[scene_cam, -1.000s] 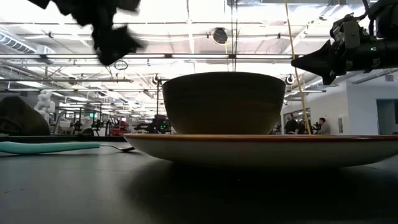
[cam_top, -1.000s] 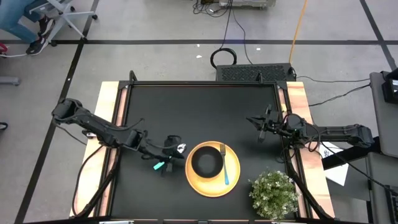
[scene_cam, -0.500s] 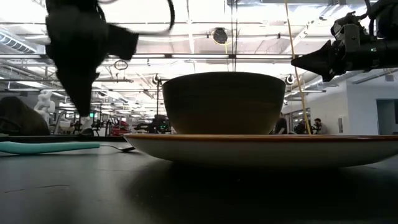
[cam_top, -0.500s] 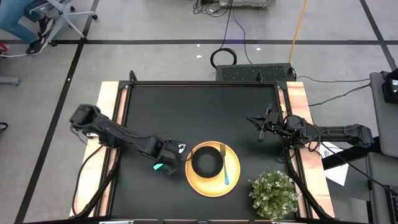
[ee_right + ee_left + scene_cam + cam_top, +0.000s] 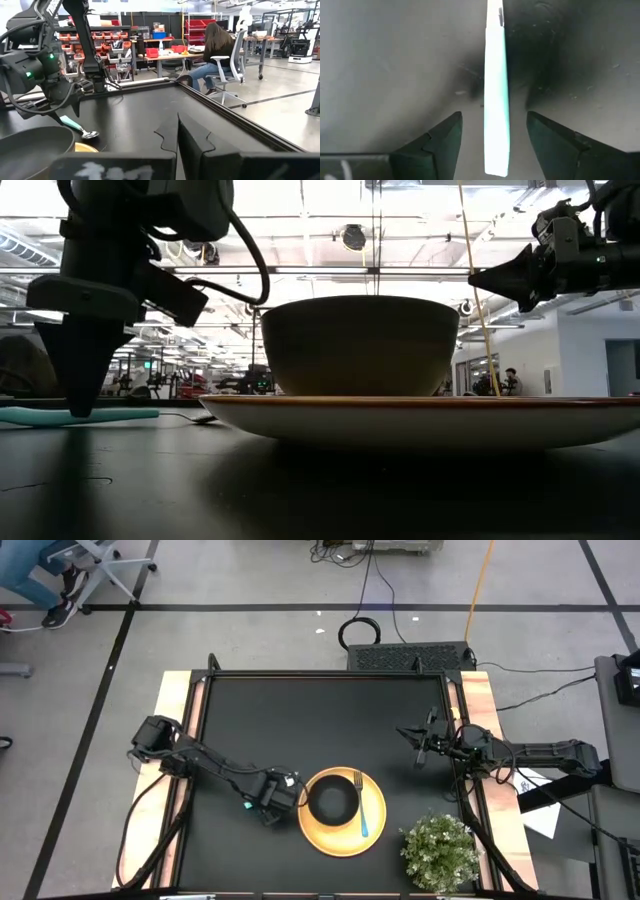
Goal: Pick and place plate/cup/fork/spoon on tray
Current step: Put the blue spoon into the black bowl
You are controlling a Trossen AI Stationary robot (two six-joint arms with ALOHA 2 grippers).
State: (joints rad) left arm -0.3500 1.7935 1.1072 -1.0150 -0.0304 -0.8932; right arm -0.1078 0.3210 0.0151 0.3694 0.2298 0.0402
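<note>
The teal-handled spoon (image 5: 496,95) lies flat on the black table, left of the yellow tray (image 5: 342,837). Its silver head shows in the right wrist view (image 5: 90,134). My left gripper (image 5: 262,806) is low over it, pointing down and open. Its two fingers (image 5: 445,137) stand on either side of the handle with a gap on each side. The dark cup (image 5: 332,802) stands on the tray, and the teal fork (image 5: 362,810) lies on the tray right of the cup. My right gripper (image 5: 420,746) is shut and waits in the air by the table's right edge.
A potted plant (image 5: 440,850) stands at the near right corner, close to the tray. Raised wooden rails (image 5: 178,740) run along the table's left and right sides. A person sits on a chair (image 5: 212,50) in the room beyond the table.
My left gripper has gone down from well above the table. Its open fingers now reach the tabletop on either side of the spoon's handle. The spoon, cup, fork and tray have not moved.
</note>
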